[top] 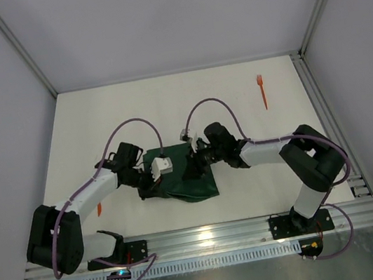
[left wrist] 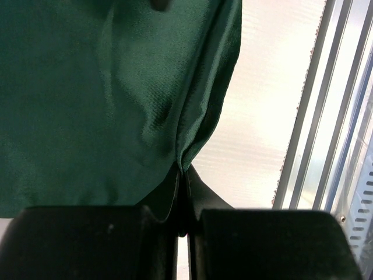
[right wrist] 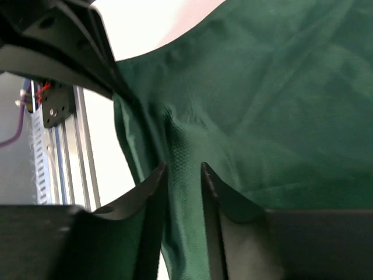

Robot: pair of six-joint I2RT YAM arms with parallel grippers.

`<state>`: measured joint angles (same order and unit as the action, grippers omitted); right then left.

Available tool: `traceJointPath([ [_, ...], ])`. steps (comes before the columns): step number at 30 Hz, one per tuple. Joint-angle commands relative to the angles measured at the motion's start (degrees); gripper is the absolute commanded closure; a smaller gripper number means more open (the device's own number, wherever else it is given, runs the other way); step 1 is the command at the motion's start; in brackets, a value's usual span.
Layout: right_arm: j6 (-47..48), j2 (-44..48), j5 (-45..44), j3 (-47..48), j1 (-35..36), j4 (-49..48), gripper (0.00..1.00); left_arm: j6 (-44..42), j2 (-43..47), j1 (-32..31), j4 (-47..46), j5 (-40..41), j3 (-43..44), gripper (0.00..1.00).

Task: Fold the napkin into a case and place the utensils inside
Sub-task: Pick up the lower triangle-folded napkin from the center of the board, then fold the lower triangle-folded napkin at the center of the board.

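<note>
left gripper point(left wrist: 183, 175) jaws clenched on napkin point(left wrist: 87, 105) edge; right gripper point(right wrist: 183, 175) jaws parted, loose over cloth. hold pinch firm, pull fold straight, lay edges even on worktop point(top: 237, 103).

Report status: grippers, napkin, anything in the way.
Left gripper shut on napkin edge. Right gripper open, jaws apart over it. Napkin bunched, not yet a case. Orange fork far right, second orange piece near left; nothing blocking.

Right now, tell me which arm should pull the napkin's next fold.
Left, probably. The left gripper is shut on a pinch of the napkin at its edge, so it can pull at once. The right gripper is over it with jaws apart, not clamped.
</note>
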<state>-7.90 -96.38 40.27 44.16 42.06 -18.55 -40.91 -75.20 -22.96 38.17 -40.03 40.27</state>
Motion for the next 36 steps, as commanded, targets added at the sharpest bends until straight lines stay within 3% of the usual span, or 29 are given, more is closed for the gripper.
traceJointPath([
  [1, -4.67, -1.79, 0.61, 2.33, -0.84, -5.45, 0.7, -1.28, 1.46, -0.07, 1.55, -0.4, 0.77, 1.0],
  [4, -6.07, -6.44, -4.84, 5.14, -0.84, -4.22, 0.87, -1.2, 1.28, -0.07, 1.47, -0.66, 1.04, 1.0],
  [9, -10.02, -11.98, -12.13, 7.6, -0.84, -0.11, 0.96, -0.67, 1.55, 1.33, 2.34, -4.78, 2.18, 1.0],
  [15, -12.84, -16.03, -12.15, 7.6, -0.93, 4.73, 0.96, -1.9, -0.21, 5.29, 4.01, -11.29, 4.64, 1.0],
  [21, -10.74, -16.03, -11.97, 7.08, -1.11, 8.96, 0.96, -4.61, -7.85, 13.54, 6.99, -19.19, 9.72, 1.0],
  [28, -7.57, -16.82, -7.93, 6.99, -1.28, 9.84, 0.96, -6.91, -18.83, 18.47, 10.25, -21.31, 15.09, 1.0],
  [36, -5.64, -16.65, -2.74, 6.37, -1.46, 8.09, 0.96, -3.14, -27.98, 24.45, 9.74, -19.65, 19.32, 1.0],
])
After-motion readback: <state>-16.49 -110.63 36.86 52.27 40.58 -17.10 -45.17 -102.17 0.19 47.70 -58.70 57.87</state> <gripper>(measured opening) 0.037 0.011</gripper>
